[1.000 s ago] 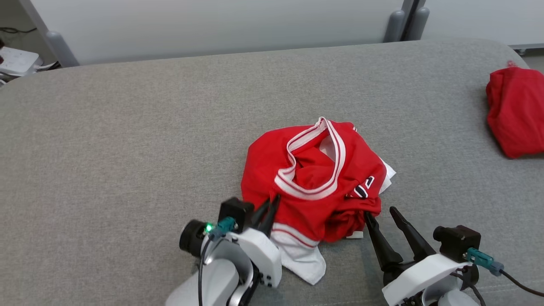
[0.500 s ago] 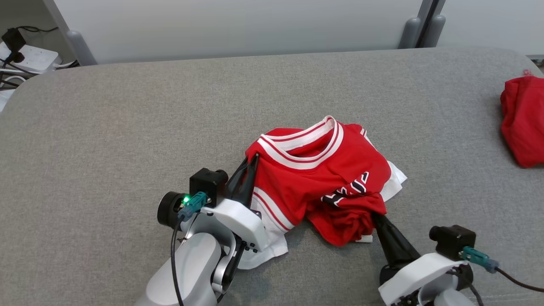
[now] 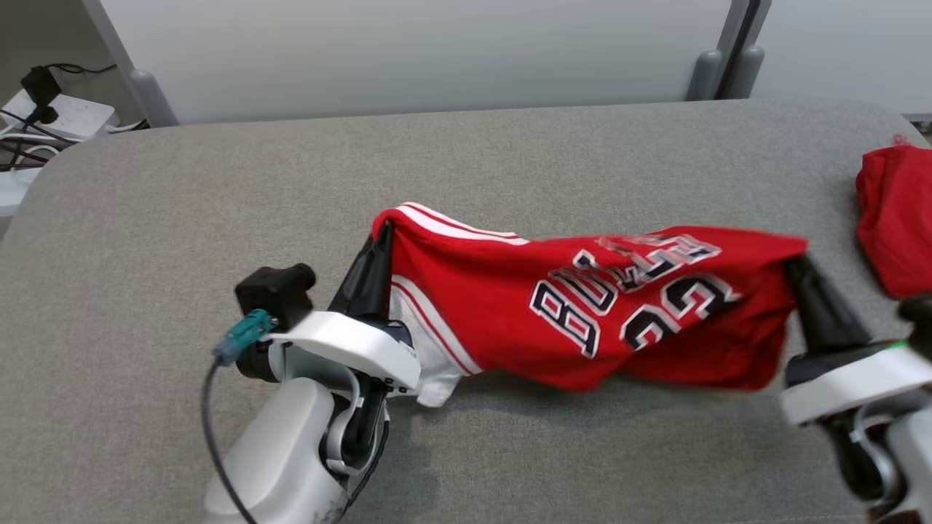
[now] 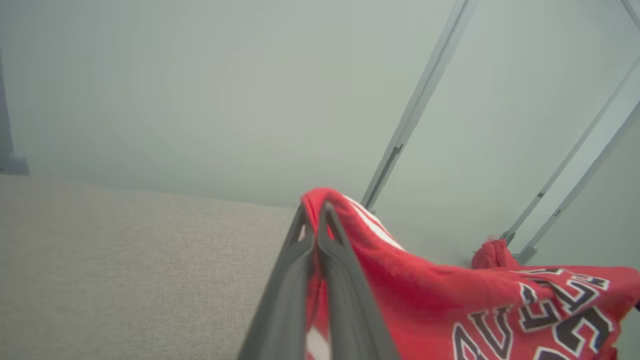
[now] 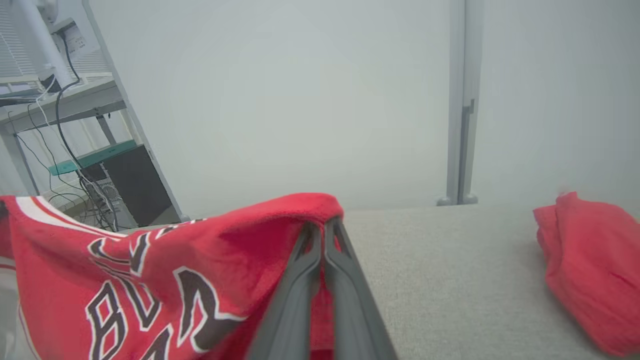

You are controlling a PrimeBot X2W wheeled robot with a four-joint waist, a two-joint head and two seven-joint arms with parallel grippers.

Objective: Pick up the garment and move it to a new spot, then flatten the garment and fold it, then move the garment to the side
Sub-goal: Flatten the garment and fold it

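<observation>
The table (image 3: 510, 145) was a broad slab with rounded corners, covered in grey woven cloth with a fine, even grain. Behind it stood a smooth, pale panel (image 3: 437, 51) on grey posts.

The jersey (image 3: 582, 313) hung over the near middle of the table, pulled out sideways between the two grippers. It was a soft, bright red knit with black block letters and numerals edged in white, and white banding with thin red stripes at its left end. Its top edge ran nearly taut while the lower edge sagged in folds and threw a shadow on the table; its right part was blurred.

A second red cloth (image 3: 892, 218) lay crumpled at the table's right edge, well apart from the jersey.

The left gripper (image 3: 384, 236) had its long, dark, tapered fingers pinched together on the jersey's striped corner. The right gripper (image 3: 794, 266) was likewise clamped on the opposite red corner.
</observation>
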